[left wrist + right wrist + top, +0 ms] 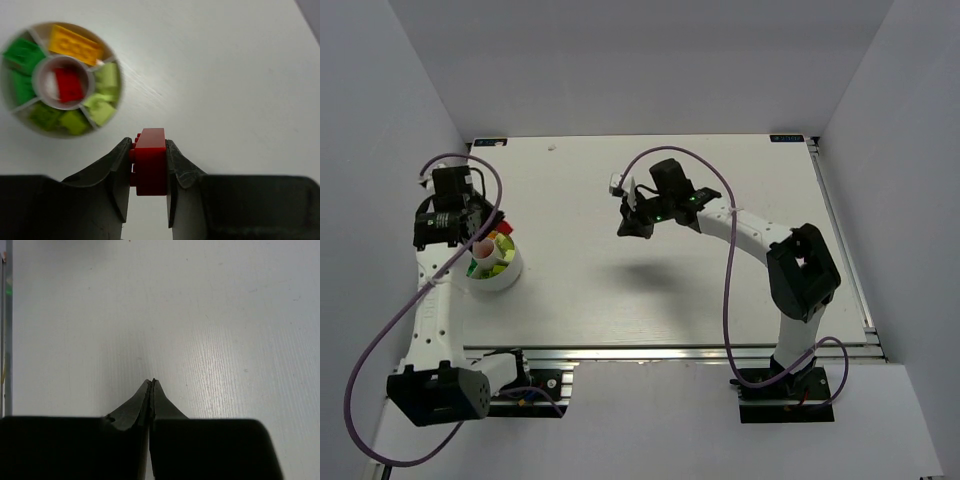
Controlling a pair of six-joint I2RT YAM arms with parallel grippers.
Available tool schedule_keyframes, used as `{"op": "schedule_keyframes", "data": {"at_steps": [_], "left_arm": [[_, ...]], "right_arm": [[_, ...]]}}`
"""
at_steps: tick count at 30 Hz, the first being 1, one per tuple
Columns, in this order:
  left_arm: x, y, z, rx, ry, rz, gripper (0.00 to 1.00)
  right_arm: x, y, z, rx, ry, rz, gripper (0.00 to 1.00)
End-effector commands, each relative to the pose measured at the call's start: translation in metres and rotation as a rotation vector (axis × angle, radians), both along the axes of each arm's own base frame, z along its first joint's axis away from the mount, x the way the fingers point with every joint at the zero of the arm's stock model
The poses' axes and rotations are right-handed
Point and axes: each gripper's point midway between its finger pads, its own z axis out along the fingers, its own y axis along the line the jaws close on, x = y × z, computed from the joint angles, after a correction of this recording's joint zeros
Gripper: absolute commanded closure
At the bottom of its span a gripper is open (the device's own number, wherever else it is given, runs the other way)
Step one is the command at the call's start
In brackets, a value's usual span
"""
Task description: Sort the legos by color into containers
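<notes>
Within the left gripper [149,145], red lego [150,167]

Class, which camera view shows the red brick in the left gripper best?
Left wrist: the red brick sits large, clamped in the left gripper. From above it's too small to tell; the right wrist view misses it.

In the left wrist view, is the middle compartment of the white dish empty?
No, a red brick lies inside the round middle compartment of the white dish.
</notes>
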Motion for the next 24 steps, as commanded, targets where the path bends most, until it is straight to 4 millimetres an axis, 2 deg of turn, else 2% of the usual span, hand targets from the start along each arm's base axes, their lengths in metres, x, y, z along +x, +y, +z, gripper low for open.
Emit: {"op": "schedule_keyframes", "data": {"at_steps": [1, 5, 9, 16, 24], "left_arm": [[-0.028, 0.049, -0.012, 0.158, 0.157, 0.094, 1.00], [-0.035, 0.080, -0.023, 0.204, 0.230, 0.152, 1.00], [-0.034, 0.097, -0.036, 0.221, 0.238, 0.186, 1.00], [-0.019, 0.101, -0.058, 0.211, 0.239, 0.162, 1.00], [0.001, 0.107, -0.063, 0.221, 0.202, 0.154, 1.00]], "right_arm": [[-0.012, -0.002, 0.019, 0.033, -0.003, 0.018, 1.00], [-0.013, -0.006, 0.018, 0.028, -0.002, 0.008, 1.00], [-0.014, -0.010, 0.017, 0.024, 0.004, -0.001, 1.00], [-0.011, -0.016, 0.014, 0.022, 0.028, -0.031, 1.00], [-0.007, -0.018, 0.012, 0.021, 0.041, -0.047, 1.00]]}}
